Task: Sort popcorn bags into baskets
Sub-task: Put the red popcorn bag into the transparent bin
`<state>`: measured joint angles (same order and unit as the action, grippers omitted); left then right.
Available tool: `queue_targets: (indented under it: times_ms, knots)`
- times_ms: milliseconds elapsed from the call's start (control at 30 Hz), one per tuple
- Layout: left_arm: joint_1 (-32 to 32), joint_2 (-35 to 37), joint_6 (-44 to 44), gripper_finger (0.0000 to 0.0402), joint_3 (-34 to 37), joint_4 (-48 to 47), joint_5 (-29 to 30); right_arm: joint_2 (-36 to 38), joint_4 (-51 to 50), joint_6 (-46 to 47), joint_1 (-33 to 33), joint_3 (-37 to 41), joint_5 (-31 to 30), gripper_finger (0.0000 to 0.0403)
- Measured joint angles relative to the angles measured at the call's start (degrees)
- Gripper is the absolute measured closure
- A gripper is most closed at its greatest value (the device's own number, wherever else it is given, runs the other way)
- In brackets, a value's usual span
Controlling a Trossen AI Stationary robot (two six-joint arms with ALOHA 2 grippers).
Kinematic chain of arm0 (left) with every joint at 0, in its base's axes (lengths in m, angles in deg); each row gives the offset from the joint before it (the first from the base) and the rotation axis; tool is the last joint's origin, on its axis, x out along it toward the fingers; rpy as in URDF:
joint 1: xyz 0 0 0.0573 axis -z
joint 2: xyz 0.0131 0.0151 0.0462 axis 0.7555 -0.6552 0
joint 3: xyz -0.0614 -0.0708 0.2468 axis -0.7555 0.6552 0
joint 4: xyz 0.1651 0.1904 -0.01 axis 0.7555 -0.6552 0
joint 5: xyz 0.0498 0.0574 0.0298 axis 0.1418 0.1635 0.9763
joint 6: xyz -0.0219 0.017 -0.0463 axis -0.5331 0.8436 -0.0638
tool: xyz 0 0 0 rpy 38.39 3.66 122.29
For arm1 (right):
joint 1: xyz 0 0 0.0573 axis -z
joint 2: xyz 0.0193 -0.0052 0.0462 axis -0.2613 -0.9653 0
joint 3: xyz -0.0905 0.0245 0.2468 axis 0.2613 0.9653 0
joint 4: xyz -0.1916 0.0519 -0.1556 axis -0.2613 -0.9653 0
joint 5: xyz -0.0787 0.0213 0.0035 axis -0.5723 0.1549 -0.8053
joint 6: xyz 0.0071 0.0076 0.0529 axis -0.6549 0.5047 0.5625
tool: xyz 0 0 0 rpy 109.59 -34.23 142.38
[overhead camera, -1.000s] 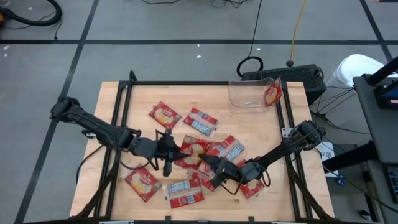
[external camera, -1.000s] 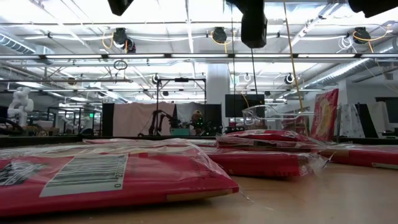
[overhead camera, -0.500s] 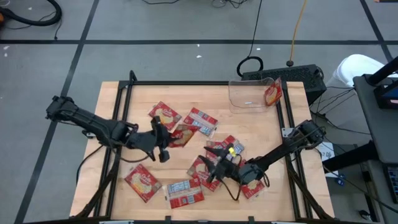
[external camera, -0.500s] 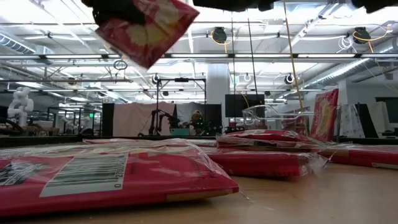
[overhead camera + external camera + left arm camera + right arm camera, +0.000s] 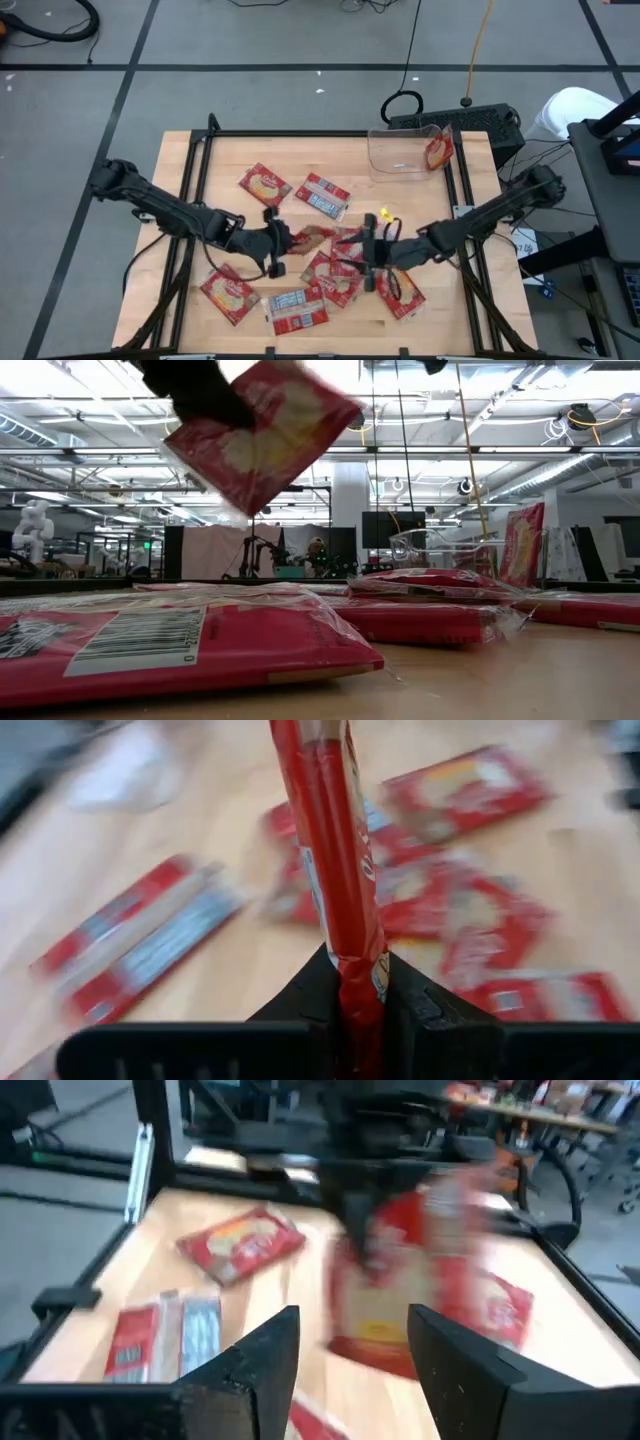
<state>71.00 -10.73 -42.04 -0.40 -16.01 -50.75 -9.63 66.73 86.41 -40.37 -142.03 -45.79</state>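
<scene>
L gripper (image 5: 283,240) is clamped on 1 popcorn bag (image 5: 308,238), pinched by its edge and held up off the table (image 5: 190,210) near the middle; in low view that bag (image 5: 262,432) hangs tilted, high above the rest. R gripper (image 5: 366,252) sits just beside it, fingers (image 5: 265,1355) apart w/ nothing between them, facing the held bag. Under and around both: a loose pile of bags (image 5: 335,280), some overlapping; 2 more (image 5: 265,184) toward the far side, 2 (image 5: 229,293) at the near-left edge. Clear basket (image 5: 400,150) stands at the far-right corner, well apart from the grippers, w/ 1 bag (image 5: 438,151) leaning inside on its right wall.
</scene>
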Motion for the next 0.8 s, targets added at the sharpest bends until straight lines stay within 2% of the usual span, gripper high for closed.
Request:
queue_targets:
  times_ms: [167, 233, 400, 500, 633, 700, 800]
  knots:
    - [-0.14, -3.57, 8.93, 0.0356, 0.0, 11.09, -10.31, 4.91, -11.34, -8.04, -0.51, 0.02, 7.05, 0.0224]
    - [-0.61, -4.89, 12.01, 0.0358, 0.0, 14.59, -13.49, 6.34, -14.82, -9.55, -1.06, 0.02, 8.16, 0.0224]
    - [-2.73, -7.99, 16.39, 0.0357, 0.0, 20.59, -19.19, 8.39, -18.69, 3.61, 0.43, 0.04, 9.64, 0.0225]
    - [-4.47, -9.69, 17.77, 0.0357, 0.0, 22.53, -23.35, 9.08, -18.84, 5.29, 0.99, 0.04, 13.37, 0.0225]
    - [-6.42, -12.5, 19.54, 0.0358, 0.0, 27.3, -30.4, 10.25, -18.83, 0.27, 0.06, 0.04, 17.66, 0.0225]
    - [-7.35, -14.37, 20.31, 0.0358, -0.02, 32.16, -35.13, 10.81, -18.32, -4.92, -0.8, 0.04, 16.48, 0.0225]
    - [-9.14, -17.68, 19.73, 0.0358, 0.0, 40.25, -43.61, 10.79, -18.83, -18.49, -3.57, 0.04, 12.11, 0.0225]
